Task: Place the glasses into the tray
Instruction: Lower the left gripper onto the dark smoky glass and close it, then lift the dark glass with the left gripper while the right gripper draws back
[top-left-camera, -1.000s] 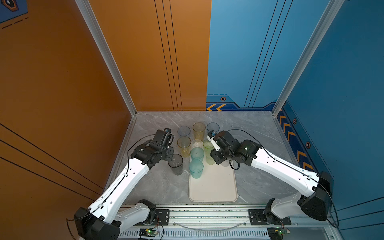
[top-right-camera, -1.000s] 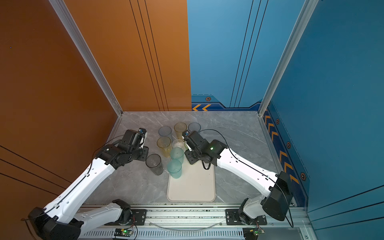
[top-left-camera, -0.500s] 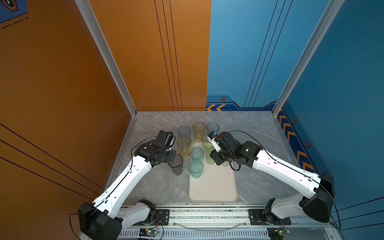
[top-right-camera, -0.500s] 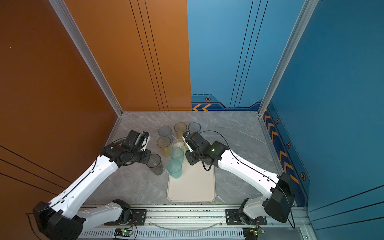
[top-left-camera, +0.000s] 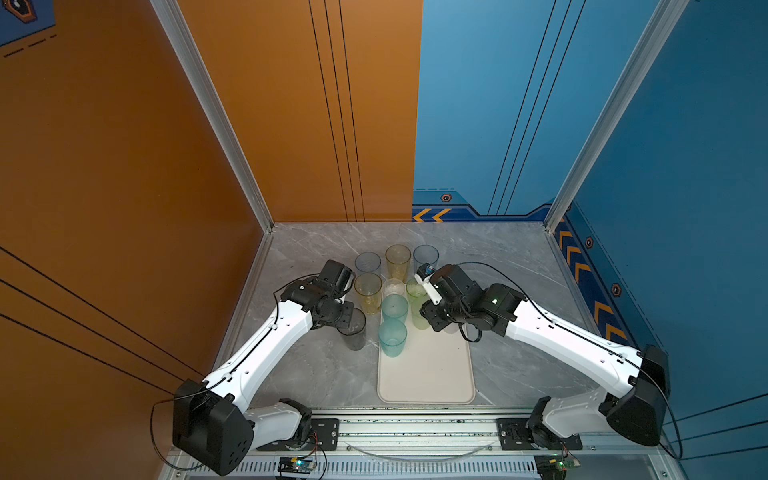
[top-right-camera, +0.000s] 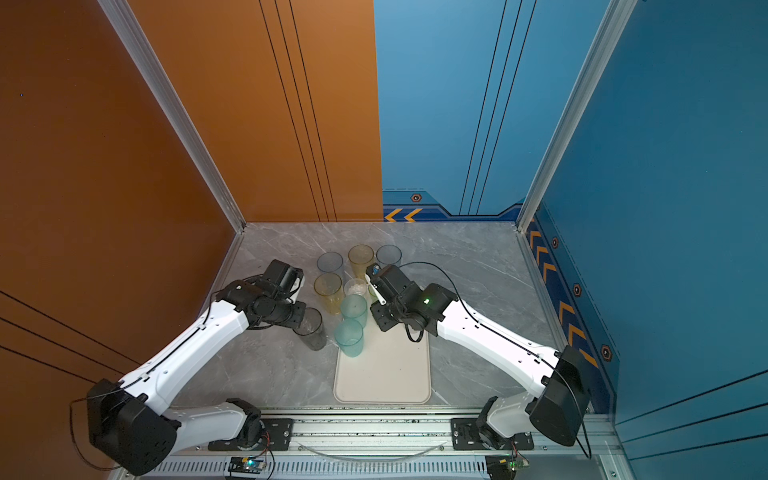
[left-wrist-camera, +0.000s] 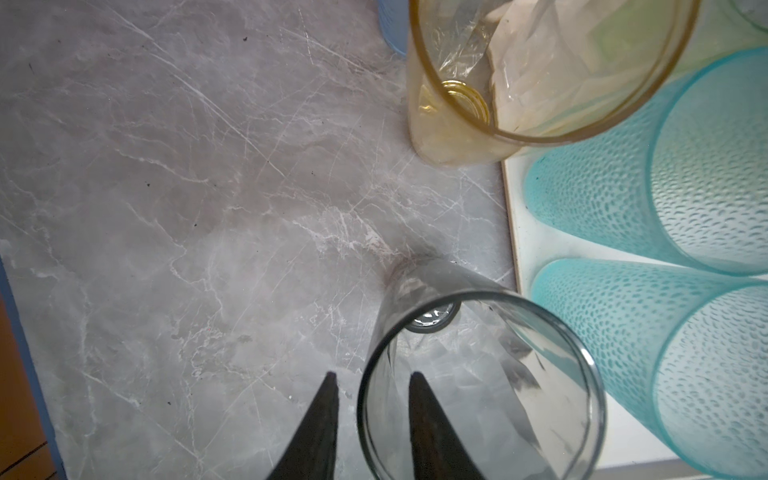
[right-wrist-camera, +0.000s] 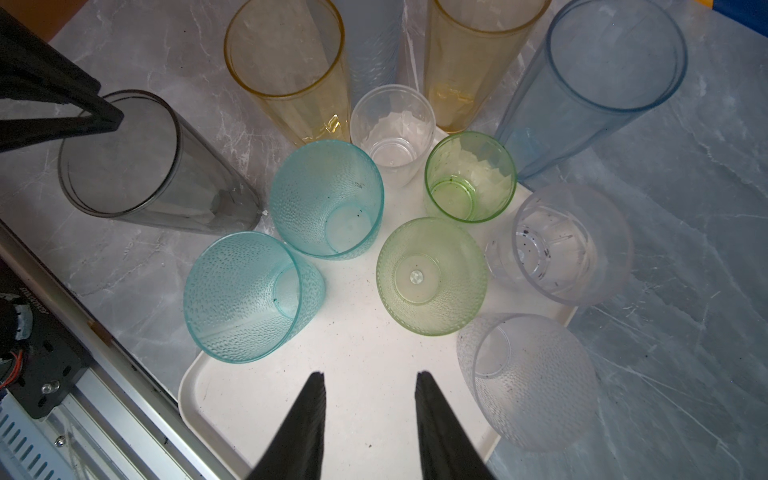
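having swung in, my left gripper (left-wrist-camera: 372, 376) is closing astride the grey glass (left-wrist-camera: 432, 282) rim, whether it's pinching i can't tell; right gripper (right-wrist-camera: 370, 374) is hanging spread.

Robot lab cell: orange-blue panel walls (top-left-camera: 291, 104), aluminium rail (top-left-camera: 415, 432), marble-look tabletop (top-left-camera: 498, 257).

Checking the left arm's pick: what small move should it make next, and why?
Probably close the left gripper on the grey glass: its fingers straddle the rim, one inside, one outside, with gaps either side, and the glass stands on the table, outside the tray.
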